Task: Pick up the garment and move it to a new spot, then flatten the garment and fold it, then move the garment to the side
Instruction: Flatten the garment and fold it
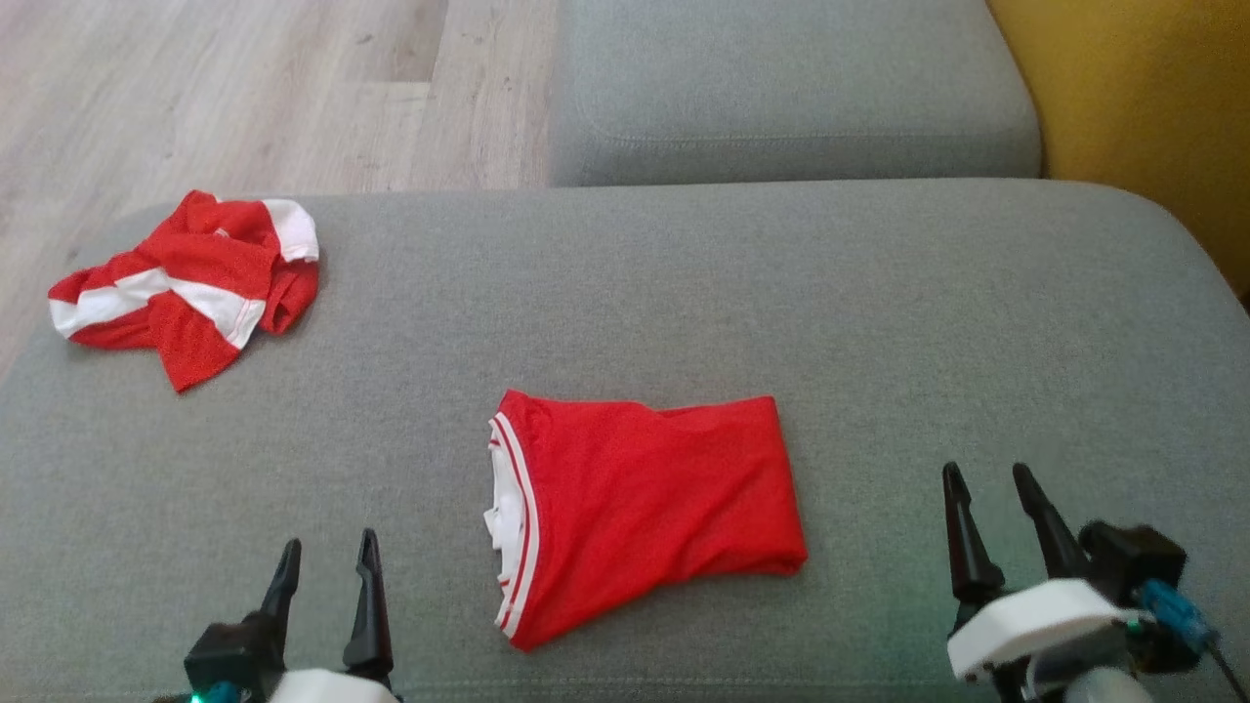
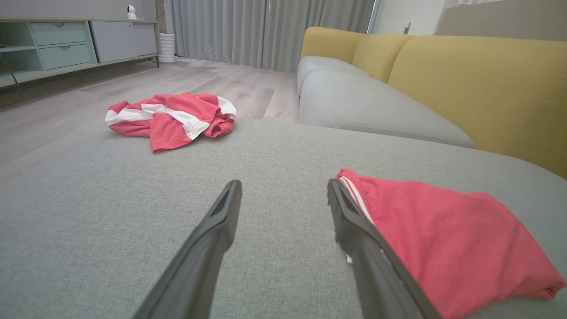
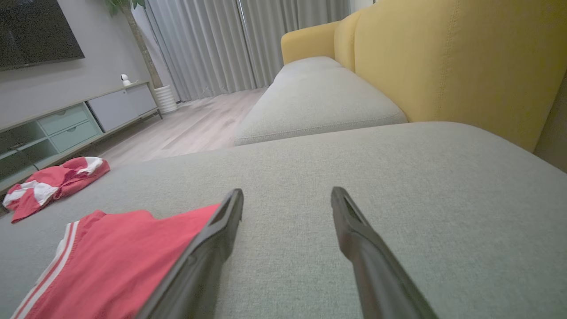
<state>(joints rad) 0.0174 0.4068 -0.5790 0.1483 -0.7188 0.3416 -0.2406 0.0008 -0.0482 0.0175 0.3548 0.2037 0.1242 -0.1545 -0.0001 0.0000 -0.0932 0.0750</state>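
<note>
A folded red garment (image 1: 645,508) with white-striped trim on its left edge lies flat on the grey sofa cushion (image 1: 879,322), near the middle front. It shows at the lower right in the left wrist view (image 2: 447,239) and at the lower left in the right wrist view (image 3: 119,261). My left gripper (image 1: 327,561) stands open at the lower left, apart from the garment. My right gripper (image 1: 986,488) stands open at the lower right, also clear of it. Nothing is between either pair of fingers (image 2: 221,221) (image 3: 350,221).
A crumpled red-and-white striped garment (image 1: 186,283) lies at the cushion's far left corner (image 2: 170,117) (image 3: 48,186). A second grey seat cushion (image 1: 791,88) lies beyond, with the yellow backrest (image 1: 1143,107) at the right. Wooden floor (image 1: 244,88) lies past the far left edge.
</note>
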